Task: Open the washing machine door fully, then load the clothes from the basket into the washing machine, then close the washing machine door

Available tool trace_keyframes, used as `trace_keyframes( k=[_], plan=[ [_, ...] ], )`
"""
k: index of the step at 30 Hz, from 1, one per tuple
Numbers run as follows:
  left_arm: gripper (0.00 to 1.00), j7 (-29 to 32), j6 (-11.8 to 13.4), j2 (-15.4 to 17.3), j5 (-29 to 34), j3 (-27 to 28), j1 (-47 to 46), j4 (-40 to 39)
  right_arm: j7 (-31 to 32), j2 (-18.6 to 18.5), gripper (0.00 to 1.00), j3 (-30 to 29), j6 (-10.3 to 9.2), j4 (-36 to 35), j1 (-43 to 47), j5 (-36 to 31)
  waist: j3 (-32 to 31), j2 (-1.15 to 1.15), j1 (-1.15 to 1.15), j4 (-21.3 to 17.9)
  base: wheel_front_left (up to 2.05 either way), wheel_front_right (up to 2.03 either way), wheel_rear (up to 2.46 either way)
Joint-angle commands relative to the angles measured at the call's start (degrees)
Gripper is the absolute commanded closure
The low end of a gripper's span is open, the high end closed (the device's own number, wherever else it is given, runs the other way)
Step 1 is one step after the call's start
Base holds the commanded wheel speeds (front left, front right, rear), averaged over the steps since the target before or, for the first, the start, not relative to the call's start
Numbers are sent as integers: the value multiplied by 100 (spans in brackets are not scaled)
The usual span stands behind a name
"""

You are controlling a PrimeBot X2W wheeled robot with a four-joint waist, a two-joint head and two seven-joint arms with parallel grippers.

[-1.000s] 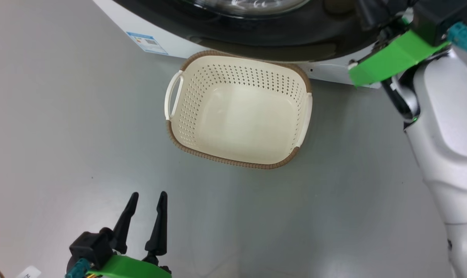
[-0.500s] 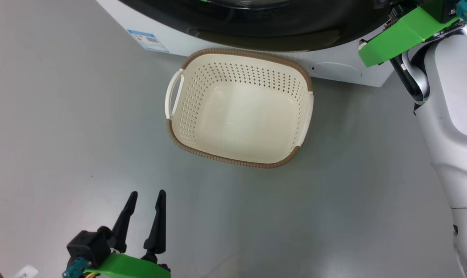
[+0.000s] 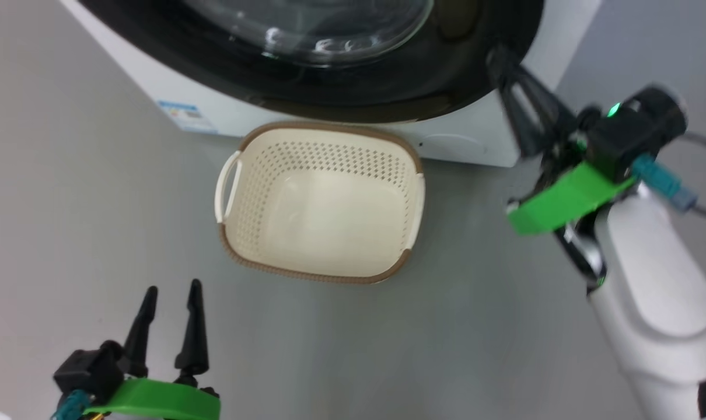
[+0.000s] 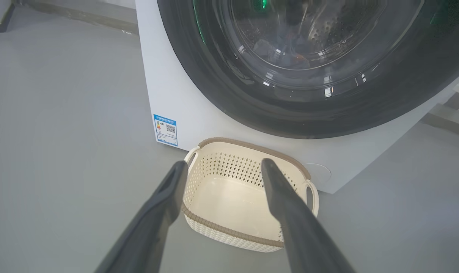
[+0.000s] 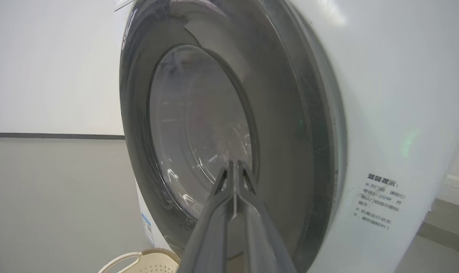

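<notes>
Since half a second back, head camera has swung: whole picture shifted, more of the machine front in frame. Right gripper, then cut off at the upper right corner, now sits lower at mid-right, blurred.

Right gripper: two long dark fingers pressed together, nothing between them. Tips lie over the lower right of the large round washing machine door with its glossy black rim. Touching or just short: cannot tell through the blur. Right wrist view puts the joined tips before the edge of the door's clear glass bowl.

Right arm: pale forearm rises from the lower right corner; green wrist bracket; fingers point up and left.

Left gripper: fingers spread wide, holding nothing, touching nothing. Sits lower left, fingers pointing up the frame, over the grey floor.

Door lies flush against the big white front-loading washing machine. Left wrist view shows dim pale-blue and orange clothes behind the glass.

Small cream-white perforated plastic basket with brown woven-look rim stands at frame centre, just below the door, its bare inner bottom showing. Small blue label sits upper left of it.
</notes>
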Motion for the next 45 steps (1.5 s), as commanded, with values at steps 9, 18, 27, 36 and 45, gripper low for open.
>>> trace_keyframes(
  k=[9,18,27,36,45],
  plan=[
    [0,-37,-69,81,190,855,434,-126,-20,429,0,77,-33,-797,2143,-14,-1246,0,0,-1133,0,0,0],
    [0,-37,-149,81,243,992,659,111,-20,489,0,-265,-33,-894,3260,-70,-1643,0,0,-1467,0,0,0],
    [0,-37,-155,81,316,1028,821,224,-20,602,0,-804,-33,-1056,3783,-173,-1794,0,0,-1619,0,0,0],
    [0,-37,93,81,601,1301,949,170,-20,707,0,-1152,-33,-1100,4114,-247,-1937,0,0,-1639,0,0,0],
    [0,-37,115,81,698,1436,1018,121,-20,785,0,-1241,-33,-1076,4149,-264,-1960,0,0,-1525,0,0,0]
  ],
)
